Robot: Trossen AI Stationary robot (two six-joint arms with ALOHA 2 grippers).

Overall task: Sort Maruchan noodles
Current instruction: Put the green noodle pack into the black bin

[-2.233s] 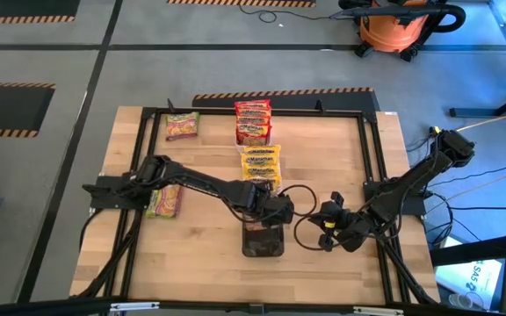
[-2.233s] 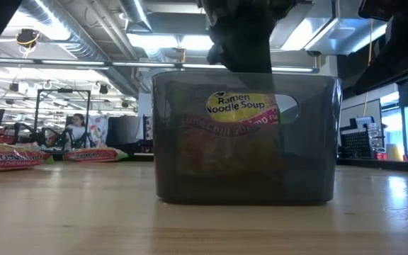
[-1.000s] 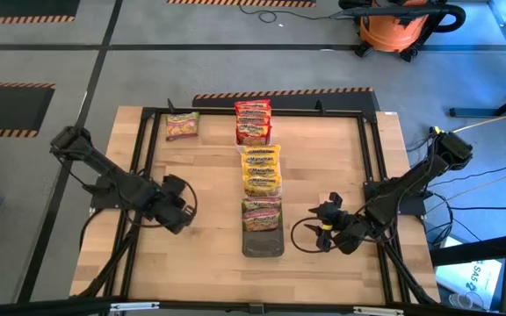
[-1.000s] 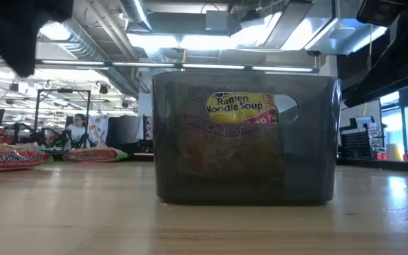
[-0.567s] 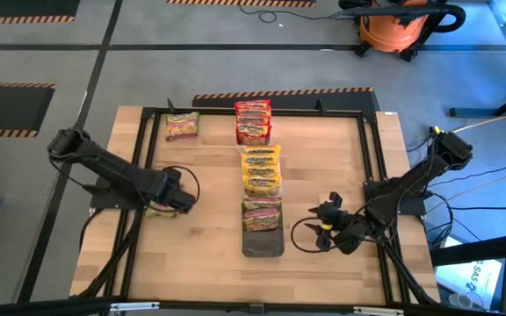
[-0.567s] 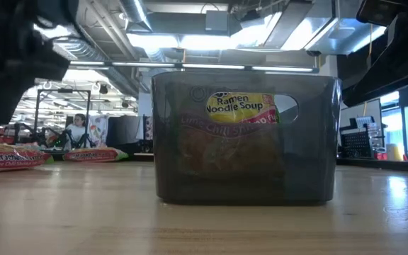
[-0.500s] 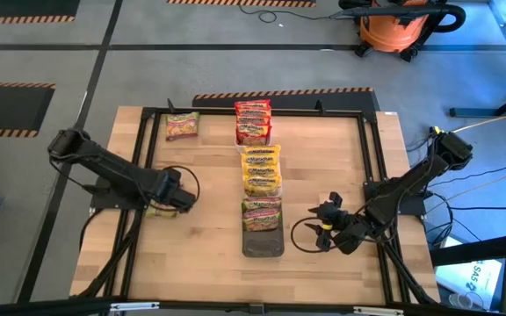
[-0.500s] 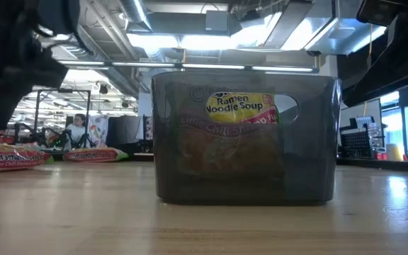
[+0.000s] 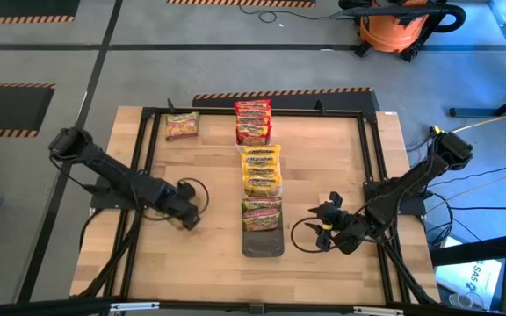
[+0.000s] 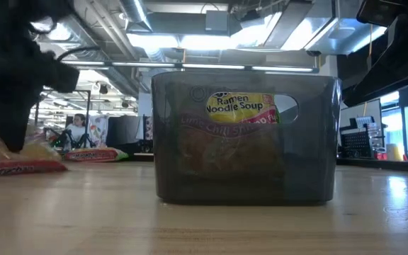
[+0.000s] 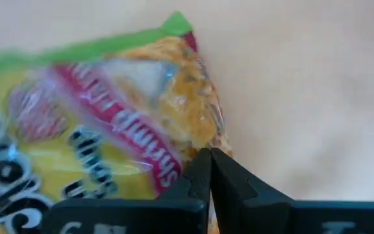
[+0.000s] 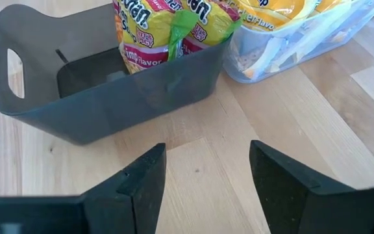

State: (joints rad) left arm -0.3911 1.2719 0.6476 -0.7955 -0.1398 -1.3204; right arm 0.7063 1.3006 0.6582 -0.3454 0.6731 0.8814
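A green-and-pink Maruchan noodle packet (image 11: 96, 110) lies at the table's left, and my left gripper (image 11: 210, 170) is shut on it; the arm hides it in the high view. A dark bin (image 9: 263, 237) at the table's middle holds more green-and-pink packets (image 12: 167, 26). Behind it stand a clear tray of yellow packets (image 9: 261, 167) and a tray of red packets (image 9: 253, 121). One more green-and-pink packet (image 9: 183, 125) lies flat at the far left. My right gripper (image 9: 317, 230) waits open, right of the dark bin. My left gripper pinches the packet's side edge (image 11: 203, 142), near the corner by the green seal strip, between its two fingers. The fingers come from above, pointing down. In the low view the gripped side (image 10: 2, 145) is tipped up while the lower side (image 10: 27, 168) rests on the table.
A black frame (image 9: 372, 158) runs around the wooden table top. The three containers stand in a row from the middle to the far edge. Bare wood lies between my left gripper and the dark bin, and along the near edge.
My left gripper has come down onto the green-and-pink packet at the table's left, coming over from the dark bin, and taken hold. The packet, flat before, now stands tipped, one side raised and the other on the table.
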